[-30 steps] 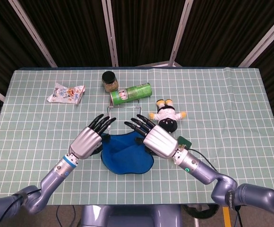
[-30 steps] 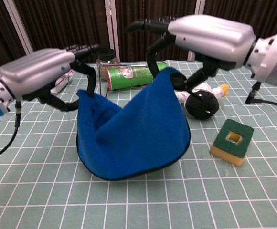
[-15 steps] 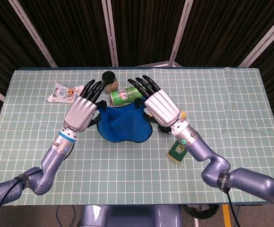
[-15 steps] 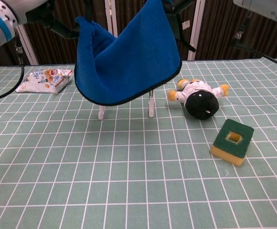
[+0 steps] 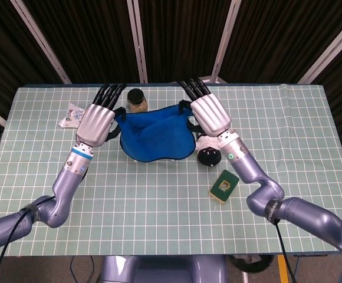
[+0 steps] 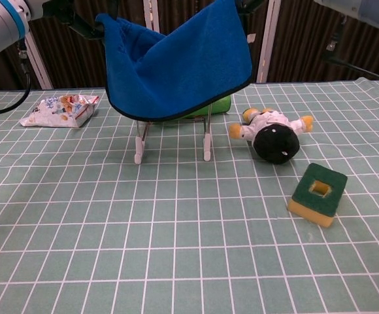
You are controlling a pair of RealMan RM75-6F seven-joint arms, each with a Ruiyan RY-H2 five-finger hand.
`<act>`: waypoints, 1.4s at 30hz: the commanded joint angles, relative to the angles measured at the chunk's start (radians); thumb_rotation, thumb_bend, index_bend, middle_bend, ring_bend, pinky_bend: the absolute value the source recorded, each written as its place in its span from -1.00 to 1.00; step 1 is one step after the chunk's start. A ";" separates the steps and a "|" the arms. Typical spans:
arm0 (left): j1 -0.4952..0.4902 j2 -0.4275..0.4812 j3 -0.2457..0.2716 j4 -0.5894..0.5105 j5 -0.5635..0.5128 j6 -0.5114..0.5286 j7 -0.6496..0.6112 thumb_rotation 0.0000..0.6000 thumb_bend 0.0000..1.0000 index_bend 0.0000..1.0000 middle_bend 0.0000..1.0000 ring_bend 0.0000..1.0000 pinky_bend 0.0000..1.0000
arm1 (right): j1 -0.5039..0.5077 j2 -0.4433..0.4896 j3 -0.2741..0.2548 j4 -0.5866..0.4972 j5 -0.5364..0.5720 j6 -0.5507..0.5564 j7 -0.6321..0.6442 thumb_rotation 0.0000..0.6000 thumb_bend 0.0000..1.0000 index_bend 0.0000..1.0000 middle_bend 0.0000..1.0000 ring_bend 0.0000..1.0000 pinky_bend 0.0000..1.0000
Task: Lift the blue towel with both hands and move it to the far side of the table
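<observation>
The blue towel [image 5: 155, 138] hangs in the air, sagging between my two hands above the middle of the table. My left hand [image 5: 98, 120] holds its left corner and my right hand [image 5: 210, 115] holds its right corner, fingers pointing toward the far edge. In the chest view the towel [image 6: 176, 62] fills the upper middle, high over a small wire rack [image 6: 172, 142]. There both hands are almost wholly cut off by the top edge; only some dark fingers and parts of both arms show.
A dark-lidded jar [image 5: 137, 99] stands at the far side. A green can [image 6: 215, 106] lies behind the towel. A doll [image 6: 272, 136] lies to the right, a green and yellow sponge [image 6: 317, 193] nearer. A snack packet [image 6: 60, 109] lies at the left.
Both hands have carried the towel higher and farther from me, toward the far side of the table. It now covers the green can in the head view.
</observation>
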 commanded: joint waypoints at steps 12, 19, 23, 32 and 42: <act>-0.010 -0.101 0.075 0.209 -0.028 -0.049 -0.118 1.00 -0.01 0.56 -1.00 -1.00 -1.00 | -0.007 -0.142 -0.098 0.241 -0.043 -0.017 0.113 1.00 -0.14 0.30 -1.00 -1.00 -1.00; -0.013 -0.133 0.095 0.263 -0.019 -0.056 -0.164 1.00 -0.01 0.56 -1.00 -1.00 -1.00 | -0.008 -0.185 -0.118 0.310 -0.056 -0.017 0.149 1.00 -0.14 0.30 -1.00 -1.00 -1.00; -0.016 -0.144 0.100 0.286 -0.012 -0.053 -0.178 1.00 -0.01 0.56 -1.00 -1.00 -1.00 | -0.009 -0.196 -0.124 0.333 -0.061 -0.018 0.167 1.00 -0.14 0.30 -1.00 -1.00 -1.00; -0.025 -0.173 0.110 0.333 -0.016 -0.070 -0.196 1.00 -0.01 0.56 -1.00 -1.00 -1.00 | 0.001 -0.230 -0.131 0.383 -0.060 -0.039 0.182 1.00 -0.18 0.30 -1.00 -1.00 -1.00; -0.031 -0.190 0.118 0.376 -0.016 -0.084 -0.213 1.00 -0.01 0.54 -1.00 -1.00 -1.00 | 0.013 -0.251 -0.129 0.410 -0.061 -0.046 0.187 1.00 -0.20 0.30 -1.00 -1.00 -1.00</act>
